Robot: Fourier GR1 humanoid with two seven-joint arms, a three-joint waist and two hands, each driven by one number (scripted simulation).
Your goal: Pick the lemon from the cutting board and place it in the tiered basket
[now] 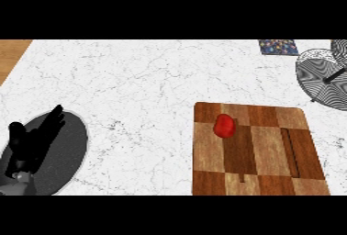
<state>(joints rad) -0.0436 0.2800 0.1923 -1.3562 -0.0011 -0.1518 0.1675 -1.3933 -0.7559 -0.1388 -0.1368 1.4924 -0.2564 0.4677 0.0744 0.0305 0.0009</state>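
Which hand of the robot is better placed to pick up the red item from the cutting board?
Probably the right, though it is not in view. The red item lies on the cutting board at the right, near the tiered basket. The left hand rests open far left, over a grey plate.

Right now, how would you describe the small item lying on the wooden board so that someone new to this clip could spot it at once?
Start at the brown checkered wooden cutting board at the lower right of the white marble counter. Near its upper left corner lies a small red oval fruit, red rather than lemon yellow. It is the only thing on the board and the only red thing in view; the left hand rests far off at the left.
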